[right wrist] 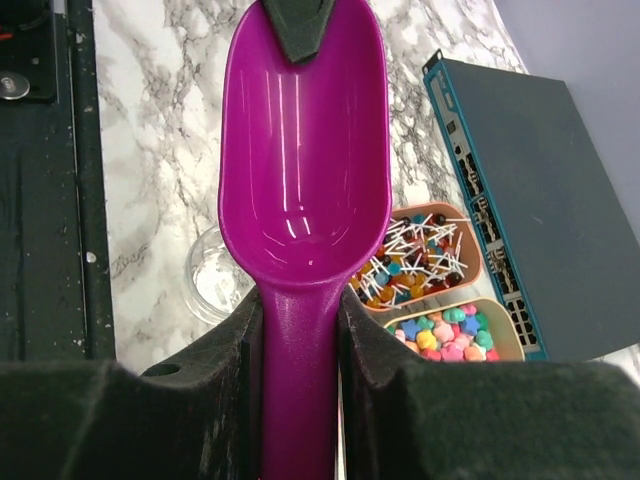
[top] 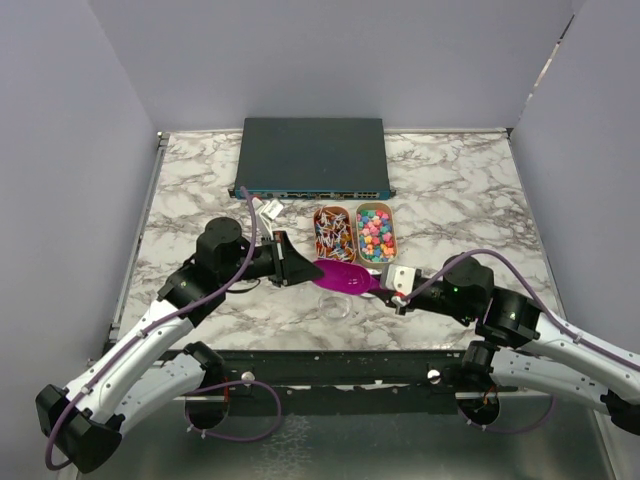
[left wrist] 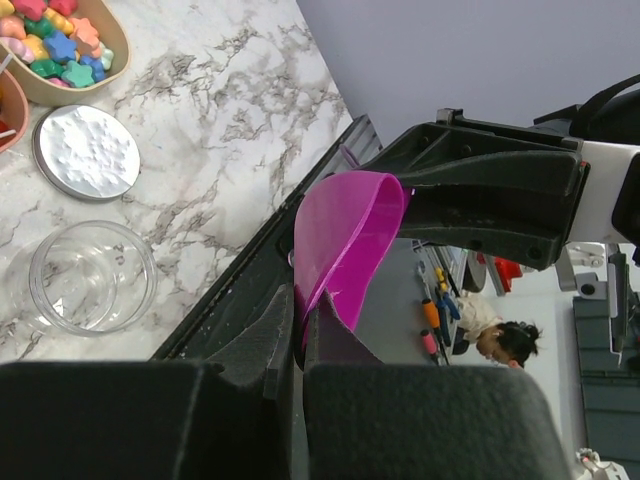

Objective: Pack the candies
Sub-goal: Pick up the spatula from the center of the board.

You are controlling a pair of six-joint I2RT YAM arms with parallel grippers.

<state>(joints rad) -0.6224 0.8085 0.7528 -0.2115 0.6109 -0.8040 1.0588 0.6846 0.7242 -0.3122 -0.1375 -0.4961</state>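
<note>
Top external, from left: left end effector (top: 300, 270) pinching rim of scoop (top: 345, 278); jar (top: 337, 305) open on bench (top: 450, 190); scoop empty, so likely handover before scooping; candies (top: 376, 232) in tray just beyond, touching neither end effector; right end effector (top: 397, 290) clamped on handle. Next: release left grip, dip into candies.

No text, brand, number or sign could be read. The dark network box (top: 311, 155) showed only port rows along its front edge, and the white tags (top: 268, 208) just before it were too small to read.
</note>
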